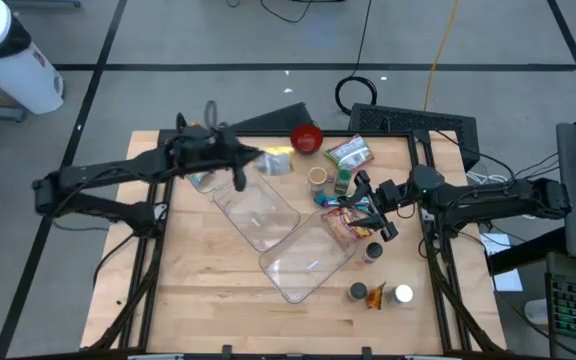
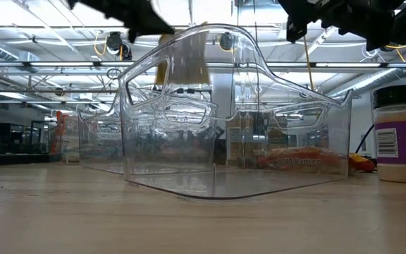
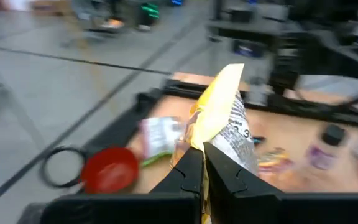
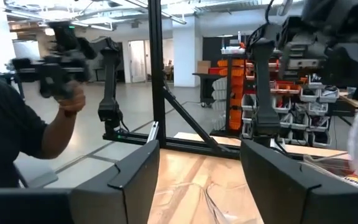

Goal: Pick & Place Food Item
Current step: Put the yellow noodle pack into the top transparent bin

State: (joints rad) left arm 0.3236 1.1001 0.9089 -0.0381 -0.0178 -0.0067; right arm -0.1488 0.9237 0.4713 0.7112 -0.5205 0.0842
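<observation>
Snack bag (image 1: 276, 160), yellow-white: high view, pinched in left gripper (image 1: 240, 157) near table's (image 1: 208, 290) far edge, long axis running along that edge, free end toward red bowl (image 1: 307, 138). Right gripper (image 1: 368, 215) parted, empty, over clear bin (image 1: 308, 262) near right edge.
Left wrist view: fingers (image 3: 188, 174) shut on bag (image 3: 225, 118), bag pointing away.
Right wrist view: fingers (image 4: 135, 171) wide apart, nothing between.

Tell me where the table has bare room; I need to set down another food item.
Bare wood runs along the table's near edge, below the two clear bins, and down the left side. It is crowded at the far right: red bowl, snack packets, cup and bottles beside the right end effector. Jars occupy the near right corner.
</observation>
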